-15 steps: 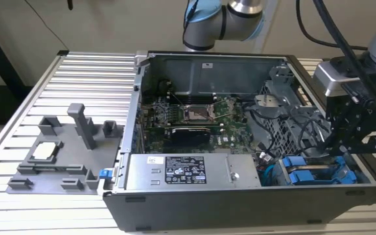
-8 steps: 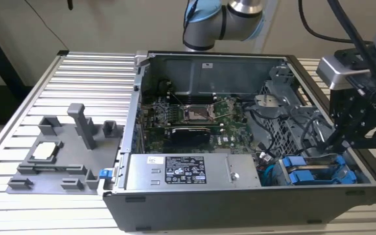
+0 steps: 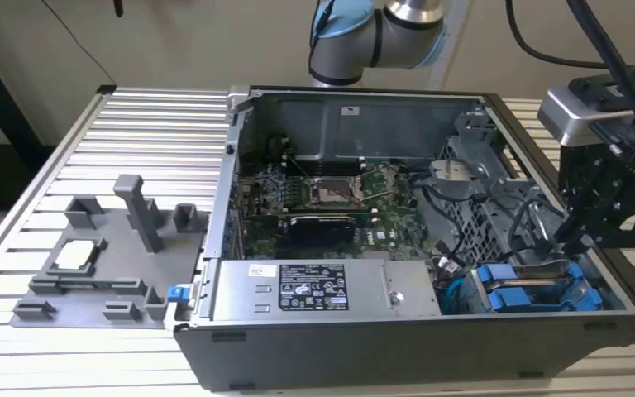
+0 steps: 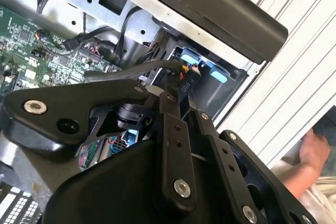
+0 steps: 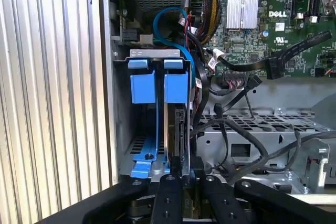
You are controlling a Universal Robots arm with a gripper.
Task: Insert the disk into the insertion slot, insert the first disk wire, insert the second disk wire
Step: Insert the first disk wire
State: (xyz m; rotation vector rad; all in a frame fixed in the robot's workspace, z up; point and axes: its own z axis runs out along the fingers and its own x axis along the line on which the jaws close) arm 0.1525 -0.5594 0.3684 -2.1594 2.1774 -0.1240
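Exterior view, lower right: black gripper [image 3: 572, 242], jaws clamped on black wire connector [image 4: 185, 83] beside blue-framed disk [image 5: 176, 88] seated in grey metal cage slot [image 5: 156, 53].

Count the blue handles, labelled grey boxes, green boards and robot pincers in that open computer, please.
Blue handles: 2
Labelled grey boxes: 1
Green boards: 1
Pincers: 1
Total: 5
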